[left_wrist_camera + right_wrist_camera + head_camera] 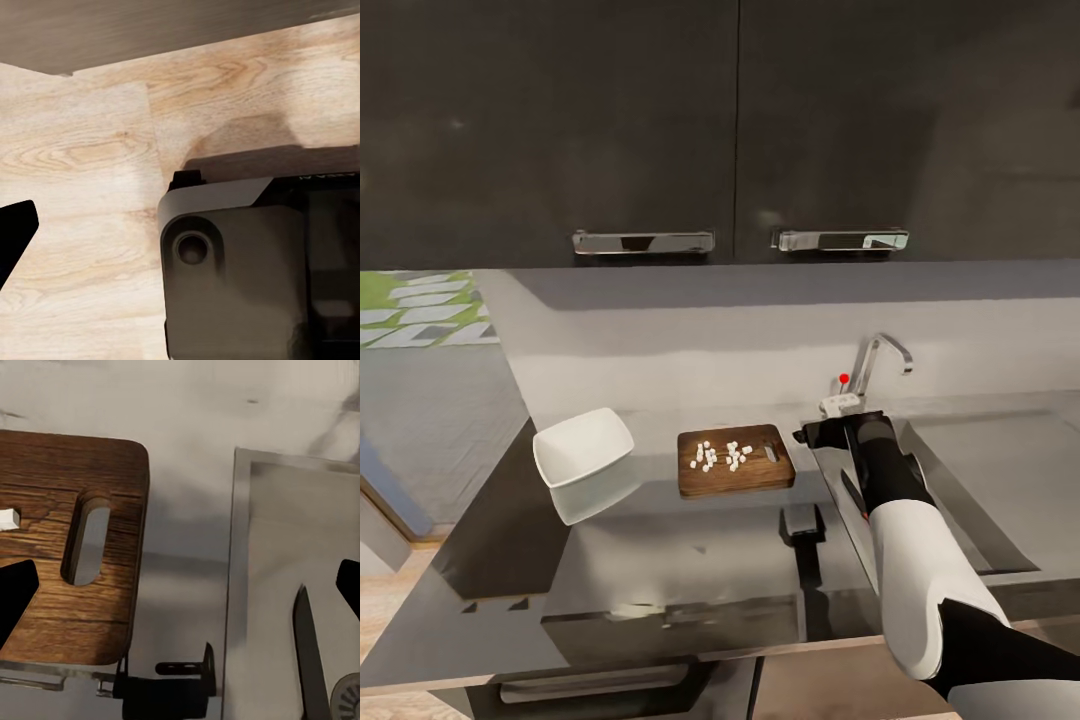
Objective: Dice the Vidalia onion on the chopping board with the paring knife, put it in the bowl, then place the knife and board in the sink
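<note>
On the tabletop (690, 545), the white bowl (583, 447) sits tilted at the left, and I can see nothing inside it. Just beside it lies the chopping board (735, 461) with the small white pieces of diced onion (720, 456) scattered on top. In my right wrist view the board's slotted handle end lies close to the rim of the sink (238, 585); the dark blade of the paring knife (311, 660) lies inside the basin, near the drain. The chrome tap (875, 362) with its red dot stands behind the sink.

My right arm reaches forward over the sink's left edge, my right gripper (830, 432) next to the board's right end — its fingers spread apart, holding nothing. My left wrist camera looks down at wood floor (90, 172) and the robot's dark base (255, 270); I cannot tell how the left gripper stands.
</note>
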Motion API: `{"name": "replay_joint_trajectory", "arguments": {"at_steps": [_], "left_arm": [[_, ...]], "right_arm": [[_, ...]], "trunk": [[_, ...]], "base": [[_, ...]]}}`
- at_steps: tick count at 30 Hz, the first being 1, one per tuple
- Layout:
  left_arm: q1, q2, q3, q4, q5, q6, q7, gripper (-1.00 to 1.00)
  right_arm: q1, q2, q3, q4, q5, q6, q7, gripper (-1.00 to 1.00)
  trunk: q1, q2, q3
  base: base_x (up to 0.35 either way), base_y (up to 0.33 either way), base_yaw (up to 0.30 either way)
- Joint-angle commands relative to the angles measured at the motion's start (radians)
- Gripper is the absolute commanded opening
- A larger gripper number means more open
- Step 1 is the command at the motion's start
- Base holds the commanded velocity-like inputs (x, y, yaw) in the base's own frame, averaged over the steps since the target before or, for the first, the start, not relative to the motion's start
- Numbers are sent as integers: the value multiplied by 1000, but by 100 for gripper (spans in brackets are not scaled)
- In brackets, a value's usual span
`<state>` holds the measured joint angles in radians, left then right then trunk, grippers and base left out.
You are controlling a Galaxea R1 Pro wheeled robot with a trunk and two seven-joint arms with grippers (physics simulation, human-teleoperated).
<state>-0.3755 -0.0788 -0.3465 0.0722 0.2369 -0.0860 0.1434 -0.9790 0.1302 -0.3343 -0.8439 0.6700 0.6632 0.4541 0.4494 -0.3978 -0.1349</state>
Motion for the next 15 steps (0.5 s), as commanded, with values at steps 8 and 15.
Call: {"name": "replay_joint_trajectory", "arguments": {"at_steps": [8,15], "left_arm": [[-2,-1,-9,5,9,-8,1,100],[-2,-1,-9,5,9,-8,1,100]], "right_arm": [[-1,2,-5,-1,6,-2,9,100],[-1,3,-3,-1,6,-2,8,100]], "trunk": [[1,-2,-13],[1,-2,-24]], "base": [[0,0,0],[0,0,0]]}}
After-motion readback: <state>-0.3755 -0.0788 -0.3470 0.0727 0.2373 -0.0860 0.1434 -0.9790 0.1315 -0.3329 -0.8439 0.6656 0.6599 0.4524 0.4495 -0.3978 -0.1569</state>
